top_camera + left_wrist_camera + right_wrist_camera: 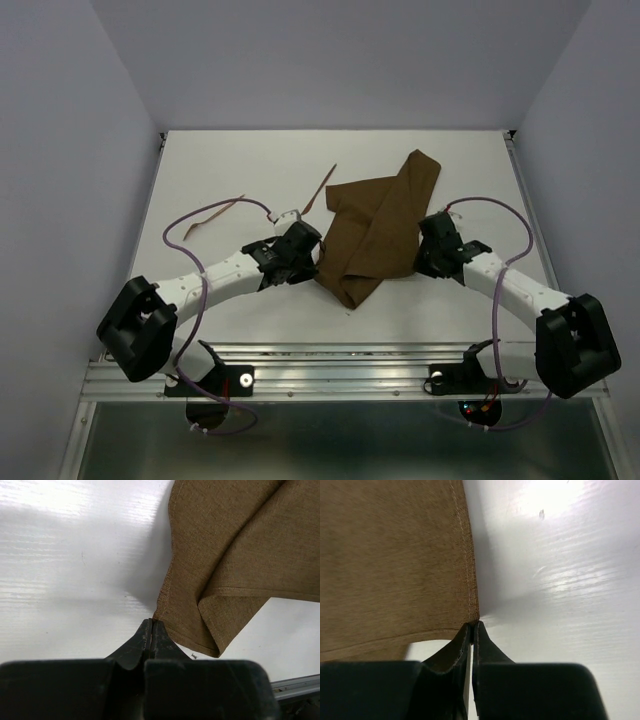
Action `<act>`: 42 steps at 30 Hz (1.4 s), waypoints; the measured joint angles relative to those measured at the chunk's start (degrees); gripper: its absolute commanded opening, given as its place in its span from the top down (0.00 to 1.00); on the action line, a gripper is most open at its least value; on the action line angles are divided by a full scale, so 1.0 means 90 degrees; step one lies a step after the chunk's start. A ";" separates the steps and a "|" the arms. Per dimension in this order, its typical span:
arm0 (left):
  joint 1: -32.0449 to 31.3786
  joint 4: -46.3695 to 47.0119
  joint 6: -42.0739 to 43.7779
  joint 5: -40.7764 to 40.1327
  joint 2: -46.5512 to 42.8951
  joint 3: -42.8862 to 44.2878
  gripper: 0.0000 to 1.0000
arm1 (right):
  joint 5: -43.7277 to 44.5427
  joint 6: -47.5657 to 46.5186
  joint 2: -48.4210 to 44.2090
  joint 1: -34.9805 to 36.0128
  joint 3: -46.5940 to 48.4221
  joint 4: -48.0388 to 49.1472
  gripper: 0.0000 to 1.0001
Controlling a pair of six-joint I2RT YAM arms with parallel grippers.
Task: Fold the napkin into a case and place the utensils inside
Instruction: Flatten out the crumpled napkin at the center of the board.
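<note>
napkin: the napkin [375, 235] is lying mid-desk, loosely doubled over itself and slanting, with one narrow flap trailing off toward the far right. It isn't looking like a neat pouch at all yet.

left end effector: the left end effector [312, 258] is sitting at the napkin's left side. In the left wrist view the end effector [151, 625] is pressing its jaws together and pinching a hemmed corner of the napkin [235, 545], with a folded lip lying just right of the pinch.

right end effector: the right end effector [424, 255] is working the right side. Its wrist view is showing the end effector [472, 626] clamped shut on the napkin [395, 555] right at the stitched corner.

utensils: the first utensil [212, 214] is lying on the left of the desk [250, 160], well apart from the cloth. The second utensil [322, 186] is lying just beside the napkin's far left corner. Neither one is being held or tucked in.

progress: I'm reading this as early days, honestly. Both arms are holding corners to lift and spread the cloth, so the folding isn't underway yet.

left to do: I'm guessing the cloth is needing to be squared up and folded into the narrow case. Then both sticks are waiting to be picked up and slid inside.
</note>
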 measured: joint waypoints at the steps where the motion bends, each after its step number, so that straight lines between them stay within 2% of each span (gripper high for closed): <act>1: 0.0063 -0.0012 0.0078 0.0051 -0.0027 0.0019 1.00 | 0.0080 0.0002 -0.0160 0.0002 0.0092 -0.0119 0.99; 6: 0.0714 -0.0617 0.0668 0.0126 -0.0262 0.0770 1.00 | 0.0767 -0.0204 -0.0770 0.0005 0.1282 -0.0826 0.99; 10: 0.1180 -0.1231 0.1321 -0.0126 -0.0418 0.2412 1.00 | 0.1396 -0.0631 -0.1178 0.0005 0.2688 -0.1088 0.99; 15: 0.1758 -0.1727 0.2059 -0.0430 -0.0748 0.4469 1.00 | 0.2237 -0.1326 -0.1239 0.0005 0.4966 -0.1319 0.99; 19: 0.1999 -0.1994 0.2504 -0.0658 -0.0988 0.5680 1.00 | 0.2630 -0.1749 -0.1246 0.0005 0.6360 -0.1401 0.99; 22: 0.1989 -0.2050 0.2747 -0.0658 -0.1156 0.6227 1.00 | 0.2688 -0.1967 -0.1311 0.0005 0.7104 -0.1416 0.99; 27: 0.1991 -0.2030 0.2956 -0.0364 -0.1455 0.6598 1.00 | 0.2317 -0.2006 -0.1525 0.0005 0.7830 -0.1413 0.99; 33: 0.1989 -0.1807 0.3138 0.0053 -0.1965 0.6642 1.00 | 0.1596 -0.1872 -0.1685 0.0005 0.8196 -0.1392 0.99; 42: 0.1977 -0.1571 0.3349 0.0299 -0.2448 0.7325 1.00 | 0.1107 -0.1668 -0.2001 0.0017 0.8138 -0.1345 0.99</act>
